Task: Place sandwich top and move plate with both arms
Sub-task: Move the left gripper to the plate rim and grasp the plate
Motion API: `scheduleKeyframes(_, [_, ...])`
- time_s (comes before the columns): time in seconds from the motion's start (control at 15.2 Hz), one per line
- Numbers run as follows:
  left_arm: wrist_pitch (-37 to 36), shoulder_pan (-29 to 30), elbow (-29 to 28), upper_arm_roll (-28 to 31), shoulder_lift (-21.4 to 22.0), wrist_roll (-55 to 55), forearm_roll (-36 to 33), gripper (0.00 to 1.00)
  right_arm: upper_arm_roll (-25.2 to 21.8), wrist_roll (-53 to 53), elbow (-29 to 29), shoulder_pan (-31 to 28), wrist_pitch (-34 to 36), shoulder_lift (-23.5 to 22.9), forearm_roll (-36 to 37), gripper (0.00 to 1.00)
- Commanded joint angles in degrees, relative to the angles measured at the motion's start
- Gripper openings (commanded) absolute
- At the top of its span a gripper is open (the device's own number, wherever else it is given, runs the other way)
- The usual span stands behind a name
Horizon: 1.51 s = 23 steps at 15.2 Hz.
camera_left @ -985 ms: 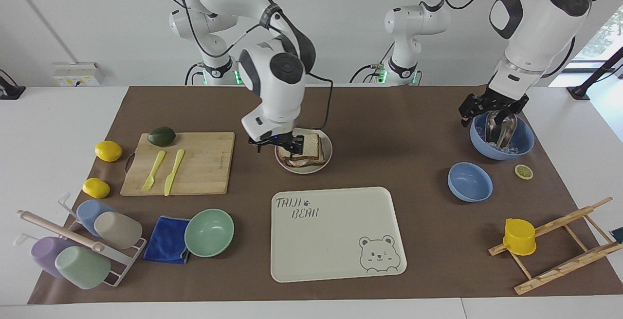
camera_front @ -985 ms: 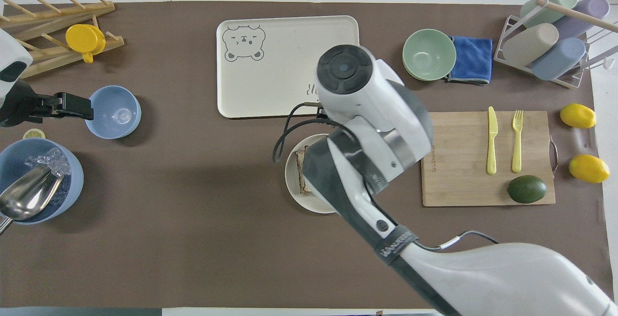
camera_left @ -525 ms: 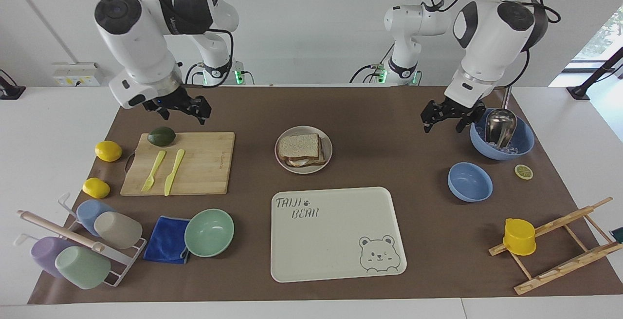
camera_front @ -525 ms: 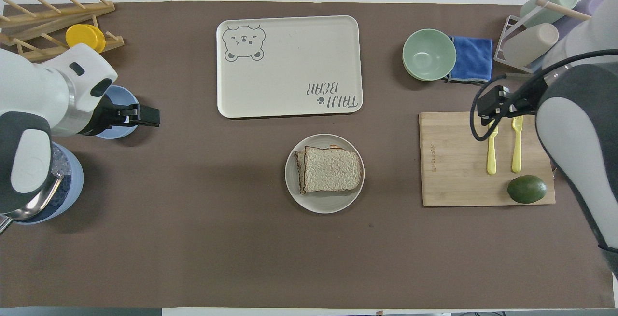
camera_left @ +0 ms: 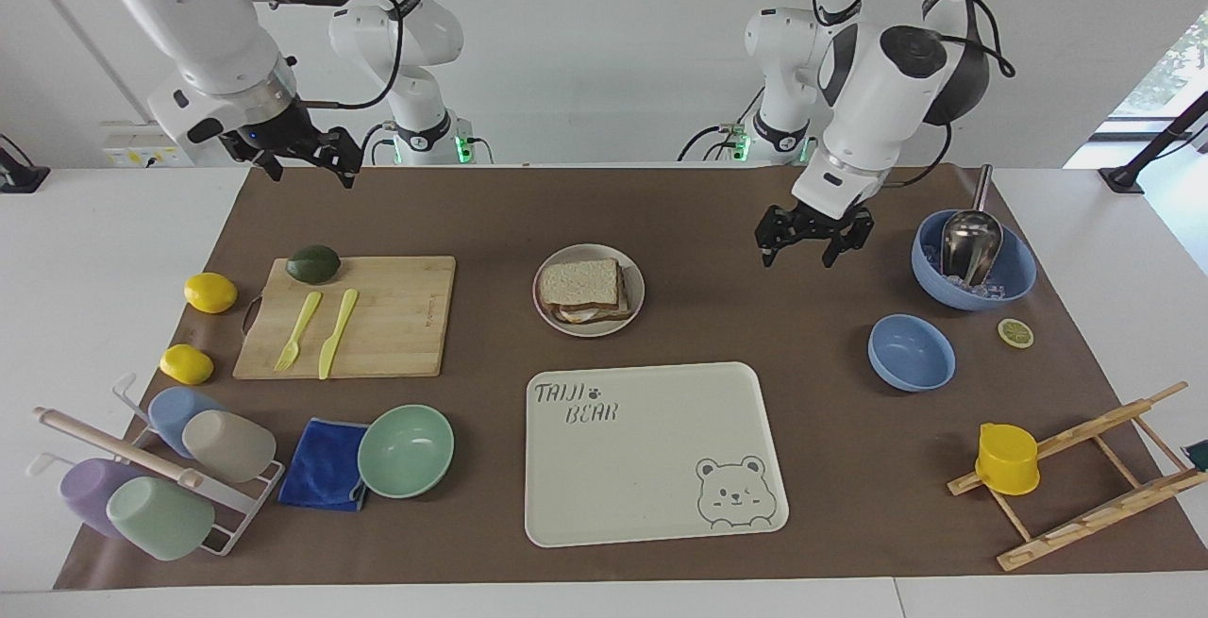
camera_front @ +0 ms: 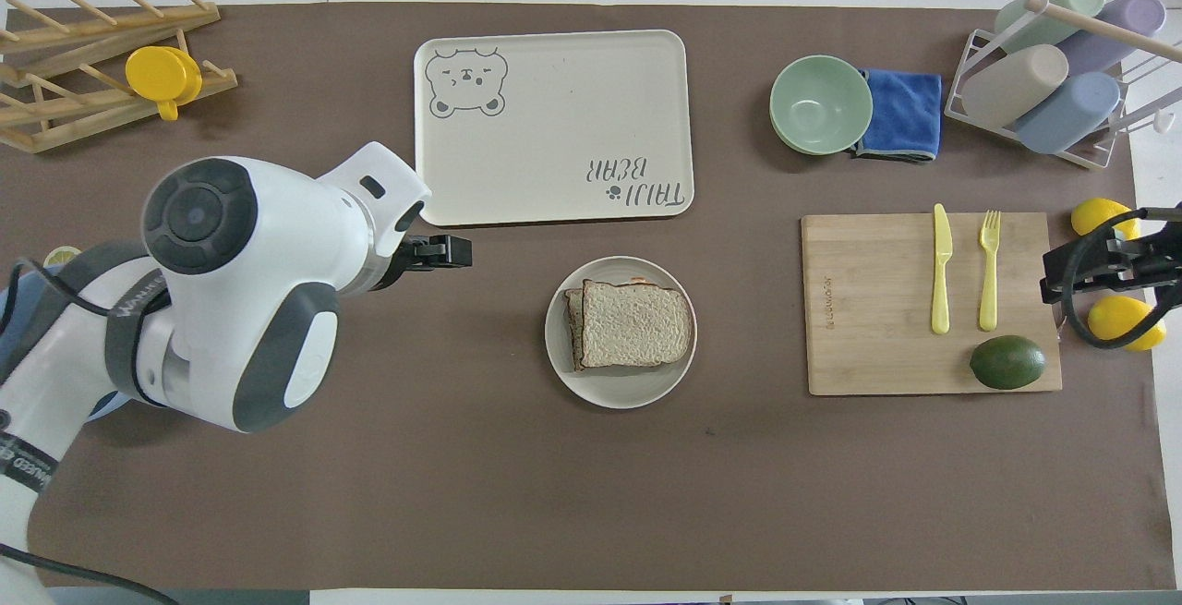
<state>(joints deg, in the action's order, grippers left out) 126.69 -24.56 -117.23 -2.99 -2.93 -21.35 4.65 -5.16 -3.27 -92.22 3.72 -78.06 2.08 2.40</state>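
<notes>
1. The plate [camera_left: 589, 290] sits on the brown mat, just nearer to the robots than the bear tray [camera_left: 655, 453].
2. The sandwich top [camera_left: 579, 283] lies flat on the stack on the plate, crust edges roughly lined up with the slice beneath it.
3. The left gripper [camera_left: 811, 239] hangs in the air over bare mat, off the plate toward the left arm's end of the table, between the plate and the blue bowl with the metal scoop [camera_left: 973, 266]. Its fingers are spread and hold nothing.
4. The right gripper [camera_left: 300, 154] is raised over the mat's edge, well apart from the plate toward the right arm's end, above the area by the cutting board [camera_left: 349, 317]. Its fingers are spread too, and empty.
5. Neither gripper touches the plate or the bread.
6. On the cutting board, beside the plate, lie an avocado [camera_left: 313, 263], a yellow fork [camera_left: 297, 330] and a yellow knife [camera_left: 337, 332].
</notes>
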Motion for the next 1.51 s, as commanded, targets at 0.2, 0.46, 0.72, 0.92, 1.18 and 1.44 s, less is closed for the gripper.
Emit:
scheduleKeyframes(0.2, [11.6,-5.7,-6.0,1.0,-3.6,-3.8,4.3,1.0,-4.0,5.7,-1.6,1.8,-0.4,0.7,-1.3,1.0])
scheduleKeyframes(0.46, [14.6,-8.5,-6.2,1.0,-5.8,-6.0,4.4,1.0,-3.7,5.5,-1.7,1.0,-0.5,0.7,-1.2,1.0])
scheduleKeyframes(0.72, [15.2,-9.0,-7.9,0.9,-6.8,-5.6,4.5,0.98,-3.8,5.6,-1.6,0.7,-0.8,0.6,-1.2,1.0])
scheduleKeyframes(0.92, [16.1,-10.0,-8.0,0.9,-7.4,-5.8,6.5,0.93,-3.9,5.8,-1.7,1.2,-1.1,0.6,-1.2,1.0])
scheduleKeyframes(1.18, [19.6,-12.1,-8.0,0.9,-9.6,-7.6,6.7,0.92,-5.9,5.7,-1.2,3.5,-2.6,0.7,-2.3,1.0])
scheduleKeyframes(1.44, [19.3,-12.5,-7.9,0.8,-9.8,-6.2,6.6,0.9,-5.2,5.6,-1.5,3.1,-2.3,0.9,-2.3,1.0])
